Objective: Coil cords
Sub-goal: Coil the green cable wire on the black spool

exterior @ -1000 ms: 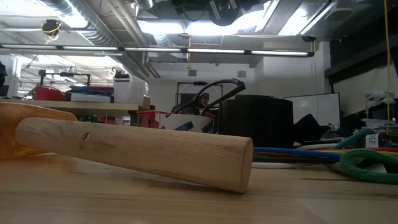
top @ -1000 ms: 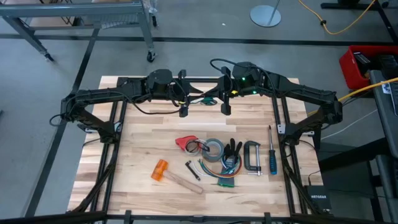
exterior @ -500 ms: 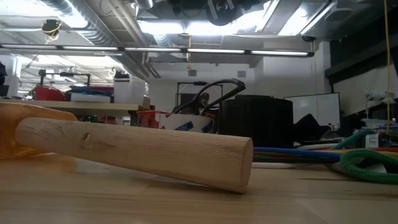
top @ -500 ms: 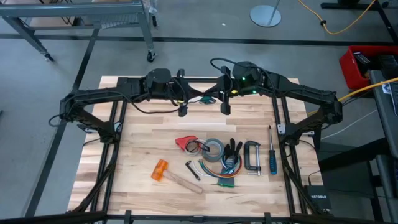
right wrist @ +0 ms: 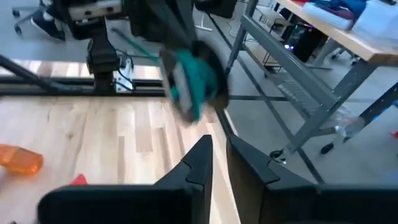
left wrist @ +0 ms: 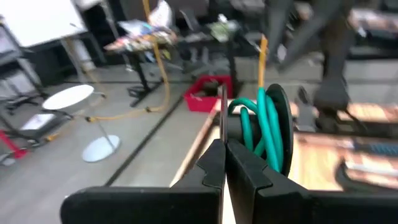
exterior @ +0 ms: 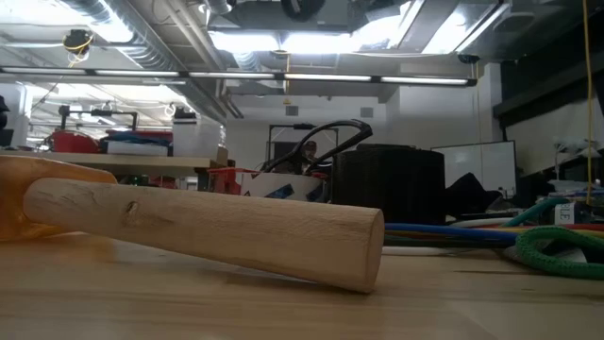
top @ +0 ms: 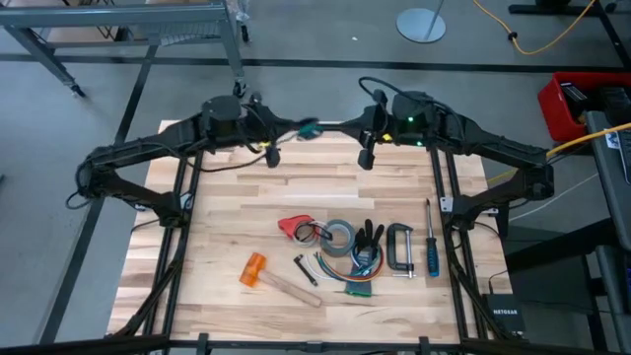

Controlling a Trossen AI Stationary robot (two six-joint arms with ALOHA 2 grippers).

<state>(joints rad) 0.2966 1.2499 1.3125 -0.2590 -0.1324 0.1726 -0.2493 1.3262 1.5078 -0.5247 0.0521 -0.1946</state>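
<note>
Coiled cord held in mid-air above the table's [top: 237, 212] far edge. Clamped at left in the left gripper [top: 272, 158]. Right gripper [top: 366, 158] narrowly parted, seemingly holding nothing.
</note>
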